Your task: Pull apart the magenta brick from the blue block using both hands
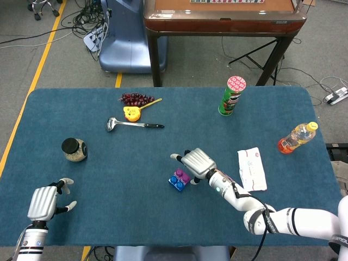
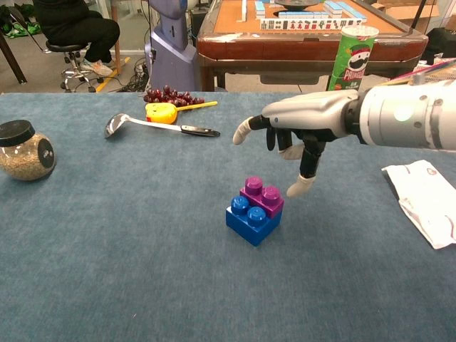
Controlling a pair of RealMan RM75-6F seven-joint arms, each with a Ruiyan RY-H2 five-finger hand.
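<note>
The magenta brick [image 2: 261, 195] sits stacked on the blue block [image 2: 251, 222] on the blue table cloth, near the middle; in the head view the pair shows as magenta brick [image 1: 182, 175] on blue block [image 1: 176, 183]. My right hand [image 2: 299, 125] hovers just above and behind the stack, palm down, fingers spread, thumb hanging near the magenta brick without touching it; in the head view the right hand [image 1: 194, 161] is just right of the stack. My left hand [image 1: 42, 202] rests at the table's near left edge, empty, fingers slightly apart.
A glass jar [image 1: 74, 149] stands at the left. A ladle [image 1: 133, 124], yellow toy [image 1: 132, 113] and grapes [image 1: 136, 98] lie at the back. A green chips can [image 1: 232, 96], an orange bottle [image 1: 295, 137] and a white packet [image 1: 252, 169] are on the right.
</note>
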